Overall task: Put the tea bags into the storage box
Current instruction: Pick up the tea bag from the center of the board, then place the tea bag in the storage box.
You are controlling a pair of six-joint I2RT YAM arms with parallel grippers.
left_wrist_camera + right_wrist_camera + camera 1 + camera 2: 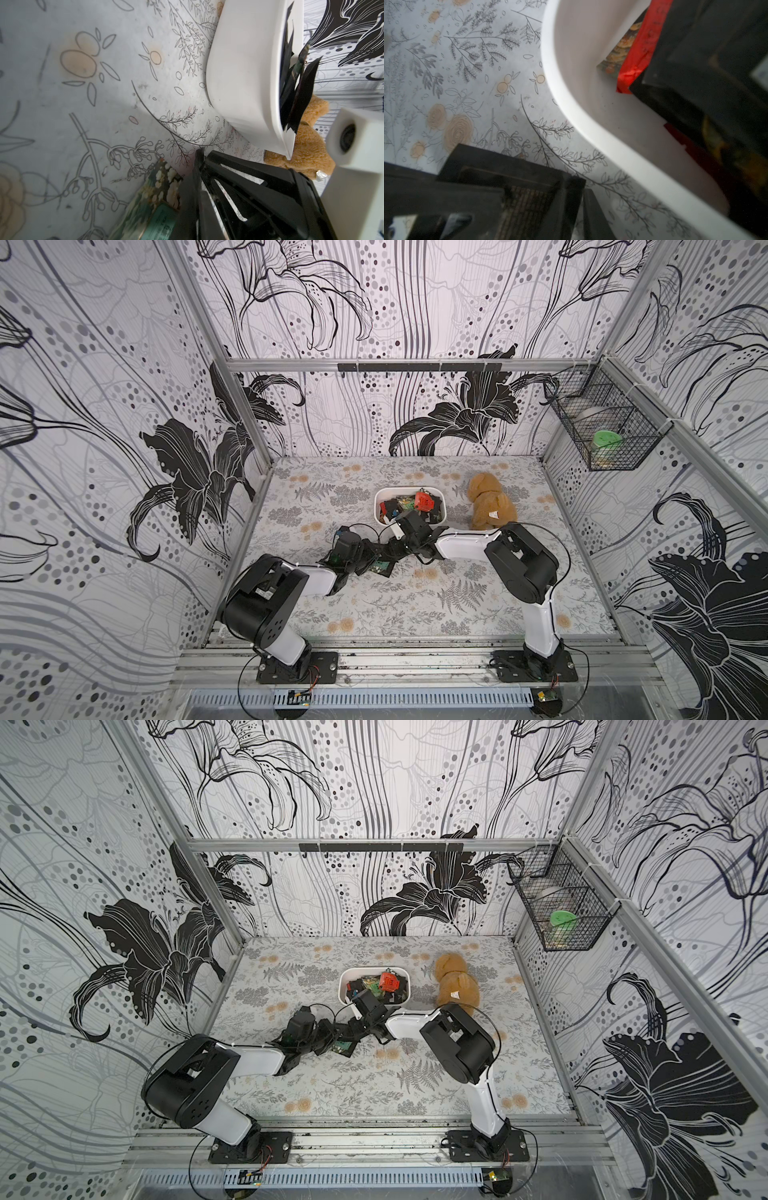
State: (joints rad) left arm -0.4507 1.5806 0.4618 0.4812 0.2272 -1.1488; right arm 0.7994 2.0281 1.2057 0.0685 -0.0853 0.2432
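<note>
The white storage box (378,506) (343,986) sits mid-table, filled with several tea bags (424,502) (389,982), mostly black, one red on top. Its outer wall (239,72) and rim (571,95) fill the wrist views. My left gripper (374,562) (198,166) is low over the table in front of the box. It is shut on a tea bag (383,568) (153,199) with a floral print and green label. My right gripper (391,549) (583,193) hovers close beside the left one, near the box's front left corner. Its fingers stand a narrow slit apart with nothing between them.
A tan plush toy (490,506) (307,149) lies right of the box. A black wire basket (602,427) hangs on the right wall. The two wrists nearly touch, and the right arm's white camera block (353,145) looms close in the left wrist view.
</note>
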